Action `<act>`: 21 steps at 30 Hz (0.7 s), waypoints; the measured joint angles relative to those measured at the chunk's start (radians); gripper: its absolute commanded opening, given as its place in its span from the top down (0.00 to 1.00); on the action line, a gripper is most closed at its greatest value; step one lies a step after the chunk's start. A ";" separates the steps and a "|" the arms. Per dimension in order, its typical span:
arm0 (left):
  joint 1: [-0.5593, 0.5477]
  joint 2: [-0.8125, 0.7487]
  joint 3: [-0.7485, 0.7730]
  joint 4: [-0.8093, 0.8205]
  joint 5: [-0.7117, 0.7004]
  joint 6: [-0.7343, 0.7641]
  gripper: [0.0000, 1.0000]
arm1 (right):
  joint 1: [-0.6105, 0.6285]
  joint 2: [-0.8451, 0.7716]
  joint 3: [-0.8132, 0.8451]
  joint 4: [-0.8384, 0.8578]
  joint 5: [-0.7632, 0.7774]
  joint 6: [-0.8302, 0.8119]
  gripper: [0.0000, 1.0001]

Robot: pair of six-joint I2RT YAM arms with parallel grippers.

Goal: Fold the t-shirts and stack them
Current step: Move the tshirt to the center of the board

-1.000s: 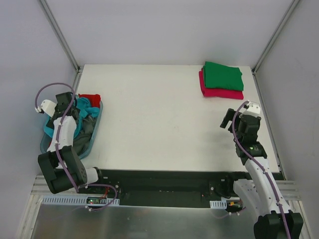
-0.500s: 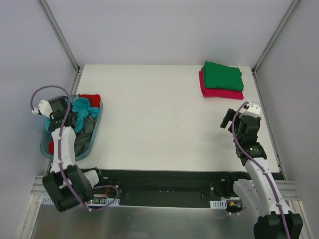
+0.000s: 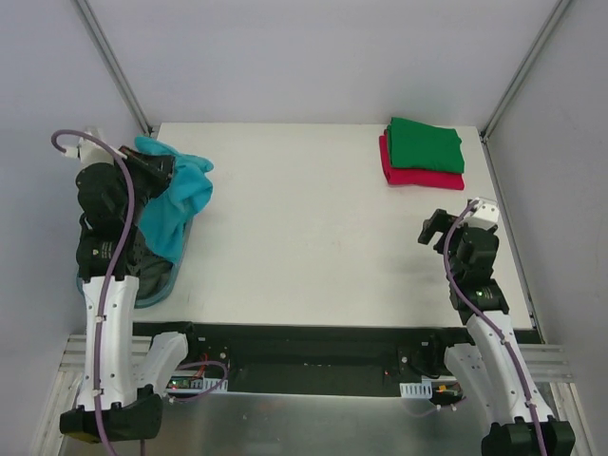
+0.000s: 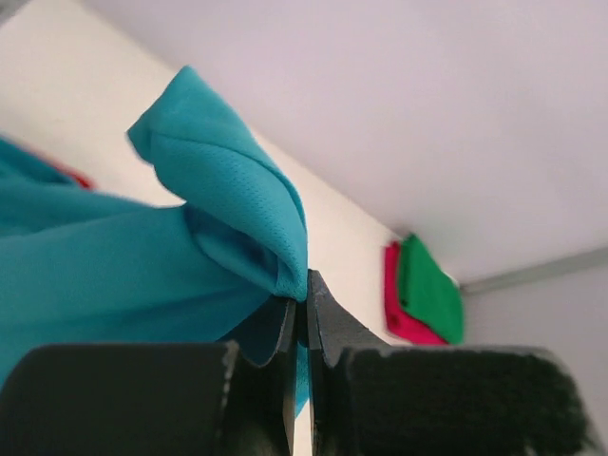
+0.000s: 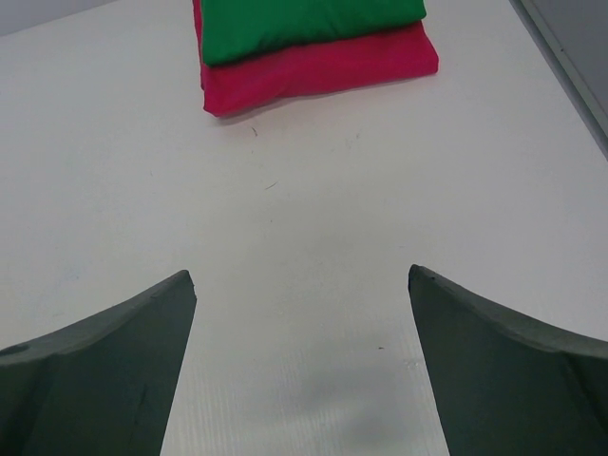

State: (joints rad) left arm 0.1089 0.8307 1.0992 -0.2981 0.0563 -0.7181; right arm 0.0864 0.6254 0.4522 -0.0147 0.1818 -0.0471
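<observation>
My left gripper [image 3: 177, 173] is raised over the table's left edge and shut on a bunch of the teal t-shirt [image 3: 176, 199], which hangs from it down toward the basket. In the left wrist view the fingertips [image 4: 304, 306] pinch a fold of the teal t-shirt [image 4: 218, 190]. At the far right corner lies a folded green t-shirt [image 3: 425, 142] on top of a folded pink-red t-shirt [image 3: 423, 178]. My right gripper [image 3: 433, 228] hovers open over bare table, short of that stack. The right wrist view shows the green t-shirt [image 5: 304, 24] and pink-red t-shirt [image 5: 323, 71] ahead of the right gripper [image 5: 299, 285].
The translucent blue basket [image 3: 157, 288] sits at the table's left edge below the left arm, with dark grey cloth [image 3: 142, 258] in it. Grey walls and metal posts close in the table on three sides.
The left gripper has shut on the teal t-shirt in the basket and lifted it up and toward the far side. The right arm has barely shifted.
</observation>
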 measured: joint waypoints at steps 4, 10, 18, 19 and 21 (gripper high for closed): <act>-0.062 0.062 0.199 0.004 0.145 0.013 1.00 | 0.000 -0.019 -0.009 0.011 -0.016 0.008 0.04; -0.248 0.207 0.423 0.023 0.290 0.051 1.00 | 0.000 -0.039 -0.009 0.022 -0.046 0.015 0.04; -0.517 0.474 0.630 0.004 0.348 0.140 1.00 | 0.000 -0.090 -0.039 0.052 -0.067 0.017 0.04; -0.559 0.509 0.658 0.000 0.356 0.154 1.00 | 0.000 -0.094 -0.042 0.054 -0.067 0.018 0.04; -0.640 0.574 0.708 -0.002 0.377 0.186 1.00 | 0.000 -0.095 -0.047 0.066 -0.068 0.018 0.04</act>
State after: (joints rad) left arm -0.5316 1.4044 1.8072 -0.3004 0.4328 -0.5320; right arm 0.0864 0.5301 0.4057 0.0509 0.1135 -0.0296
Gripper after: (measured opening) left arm 0.008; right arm 0.958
